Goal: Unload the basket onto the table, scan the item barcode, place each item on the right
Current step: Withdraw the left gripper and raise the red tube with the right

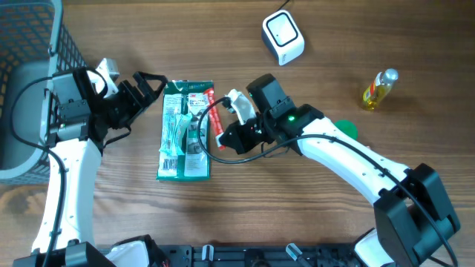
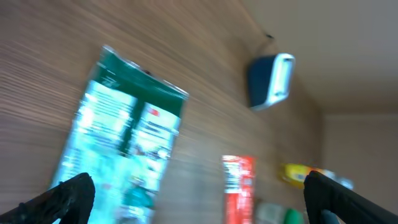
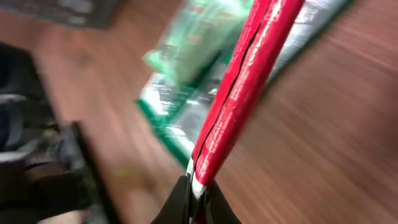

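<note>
Red packet (image 3: pixel 245 87): pinched at one end by the clenched right end effector (image 3: pixel 196 193), beside the green pack (image 1: pixel 185 130), probably for presenting to the scanner (image 1: pixel 283 37). Left end effector (image 2: pixel 199 186): released, holding nothing.

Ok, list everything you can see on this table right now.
Flat green plastic package: one, green, lying centre-left.
Slim red packet: one, red, at the package's right edge.
White cube-shaped scanner: one, white, far side.
Small yellow bottle: one, yellow, right side.
Green round object: one, green, partly under the right arm.
Dark mesh basket: one, dark grey, far left.
Left end effector: one, black, open, left of package.
Right end effector: one, black, shut on the red packet.
</note>
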`<state>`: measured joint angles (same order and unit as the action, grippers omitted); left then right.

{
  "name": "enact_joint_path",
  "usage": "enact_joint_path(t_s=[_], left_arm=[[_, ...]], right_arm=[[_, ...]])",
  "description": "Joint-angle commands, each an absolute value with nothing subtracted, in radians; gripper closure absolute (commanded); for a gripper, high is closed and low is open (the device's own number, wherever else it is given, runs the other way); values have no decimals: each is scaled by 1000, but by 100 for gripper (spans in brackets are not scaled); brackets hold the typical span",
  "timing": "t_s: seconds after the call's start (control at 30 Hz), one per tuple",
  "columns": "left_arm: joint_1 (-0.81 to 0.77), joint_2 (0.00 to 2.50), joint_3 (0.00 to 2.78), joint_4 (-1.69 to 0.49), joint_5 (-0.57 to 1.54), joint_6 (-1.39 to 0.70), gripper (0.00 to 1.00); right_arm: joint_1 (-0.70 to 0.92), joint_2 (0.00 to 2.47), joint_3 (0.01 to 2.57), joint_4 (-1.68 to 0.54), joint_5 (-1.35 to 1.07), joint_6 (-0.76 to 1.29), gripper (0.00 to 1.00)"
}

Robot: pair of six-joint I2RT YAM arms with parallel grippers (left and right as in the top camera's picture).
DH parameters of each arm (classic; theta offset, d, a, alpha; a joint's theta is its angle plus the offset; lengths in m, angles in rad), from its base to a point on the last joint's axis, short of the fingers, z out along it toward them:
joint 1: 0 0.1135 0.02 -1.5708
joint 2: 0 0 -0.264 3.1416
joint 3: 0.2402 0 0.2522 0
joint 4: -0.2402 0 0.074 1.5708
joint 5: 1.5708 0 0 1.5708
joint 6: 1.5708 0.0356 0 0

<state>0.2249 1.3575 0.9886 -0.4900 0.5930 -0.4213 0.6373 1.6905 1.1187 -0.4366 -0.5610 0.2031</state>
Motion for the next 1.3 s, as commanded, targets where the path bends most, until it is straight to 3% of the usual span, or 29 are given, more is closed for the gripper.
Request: enact_joint_path(t_s=[0.0,0.47,1.27], left_arm=[[229,1362,1000,-506,406,-292,0],[229,1375,1000,-665,-37,-291,0],[229,1375,1000,-667,-35,-292,0]], right_arm=[[638,1702,1119,-472,-341,184,96],[638,1702,1104,-487,-281,183,96],[638,1702,1104,-475,-280,183,96]])
